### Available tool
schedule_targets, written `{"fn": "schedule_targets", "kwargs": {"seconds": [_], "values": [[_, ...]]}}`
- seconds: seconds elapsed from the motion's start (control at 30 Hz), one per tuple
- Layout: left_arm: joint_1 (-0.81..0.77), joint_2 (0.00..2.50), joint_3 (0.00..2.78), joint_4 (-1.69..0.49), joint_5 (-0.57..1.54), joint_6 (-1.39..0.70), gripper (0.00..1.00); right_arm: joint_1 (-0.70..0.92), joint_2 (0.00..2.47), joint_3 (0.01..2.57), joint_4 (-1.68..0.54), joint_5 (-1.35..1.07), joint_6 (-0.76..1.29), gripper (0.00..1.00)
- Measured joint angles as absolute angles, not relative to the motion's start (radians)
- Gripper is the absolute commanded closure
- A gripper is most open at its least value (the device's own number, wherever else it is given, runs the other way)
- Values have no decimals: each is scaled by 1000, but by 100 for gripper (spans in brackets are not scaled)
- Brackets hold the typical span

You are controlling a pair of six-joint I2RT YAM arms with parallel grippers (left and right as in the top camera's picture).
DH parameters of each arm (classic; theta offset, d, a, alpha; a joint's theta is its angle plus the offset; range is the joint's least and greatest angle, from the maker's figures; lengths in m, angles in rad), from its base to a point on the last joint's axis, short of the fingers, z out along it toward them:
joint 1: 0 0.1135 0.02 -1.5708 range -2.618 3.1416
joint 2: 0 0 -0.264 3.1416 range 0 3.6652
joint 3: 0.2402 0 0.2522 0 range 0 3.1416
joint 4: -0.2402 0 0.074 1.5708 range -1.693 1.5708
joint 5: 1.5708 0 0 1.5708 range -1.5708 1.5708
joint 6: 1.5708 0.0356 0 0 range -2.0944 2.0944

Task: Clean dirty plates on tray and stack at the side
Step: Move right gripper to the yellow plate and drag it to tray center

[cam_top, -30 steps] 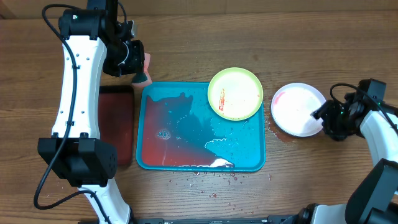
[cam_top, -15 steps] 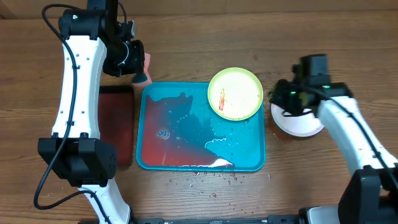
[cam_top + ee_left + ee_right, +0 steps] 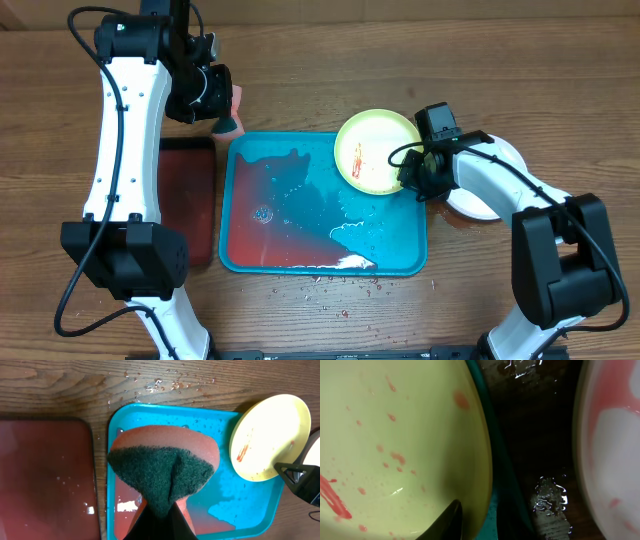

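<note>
The yellow-green plate point(image 3: 372, 150), smeared with red sauce, lies on the back right corner of the turquoise tray point(image 3: 290, 225). The cream plate point(image 3: 492, 170) sits on the table to the tray's right, partly hidden by my right arm. No light blue plate is in view. My right gripper point(image 3: 412, 178) is open at the yellow-green plate's right rim. One finger point(image 3: 445, 520) is over the plate point(image 3: 395, 445); the other is just outside its rim. My left gripper point(image 3: 215, 108) is shut on an orange and green sponge point(image 3: 162, 462), above the tray's point(image 3: 250, 510) back left corner.
A dark red tray point(image 3: 188, 200) lies left of the turquoise tray and also shows in the left wrist view point(image 3: 45, 475). Reddish water pools in the turquoise tray. Water drops and crumbs point(image 3: 330, 285) lie on the wooden table in front of it.
My right arm has swung left from the cream plate's right side to the yellow-green plate's right rim. My left arm and the sponge have not moved.
</note>
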State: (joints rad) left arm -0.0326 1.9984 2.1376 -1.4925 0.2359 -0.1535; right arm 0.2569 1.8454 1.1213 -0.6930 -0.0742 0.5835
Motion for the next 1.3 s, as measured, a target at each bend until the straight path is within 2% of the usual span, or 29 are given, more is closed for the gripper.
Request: {"fn": "schedule_targets", "kwargs": {"seconds": [0.17, 0.37, 0.43, 0.6, 0.7, 0.83, 1.03, 1.2, 1.27, 1.3], "values": [[-33, 1998, 2138, -1493, 236, -153, 96, 284, 1845, 1122, -704, -96, 555, 85], [-33, 1998, 2138, -1485, 236, -153, 96, 408, 1845, 1129, -786, -161, 498, 84], [-33, 1998, 2138, -1474, 236, -153, 96, 466, 1845, 1146, -821, -175, 490, 78], [-33, 1998, 2138, -1470, 236, -153, 96, 555, 1846, 1248, -874, -193, 467, 53], [-33, 1998, 2138, -1470, 236, -153, 96, 550, 1846, 1305, -877, -172, 440, 47], [-33, 1998, 2138, -1470, 236, -153, 96, 505, 1847, 1325, -821, -141, 363, 46], [-33, 1998, 2138, -1469, 236, -153, 96, 432, 1905, 1326, -796, -126, 220, 54], [-33, 1998, 2138, -1467, 236, -153, 96, 429, 1990, 1326, -795, -183, 116, 72], [-33, 1998, 2138, -1466, 236, -153, 96, 433, 2001, 1326, -793, -200, 107, 81], [-33, 1998, 2138, -1466, 236, -153, 96, 433, 2001, 1327, -792, -204, 104, 89]]}}
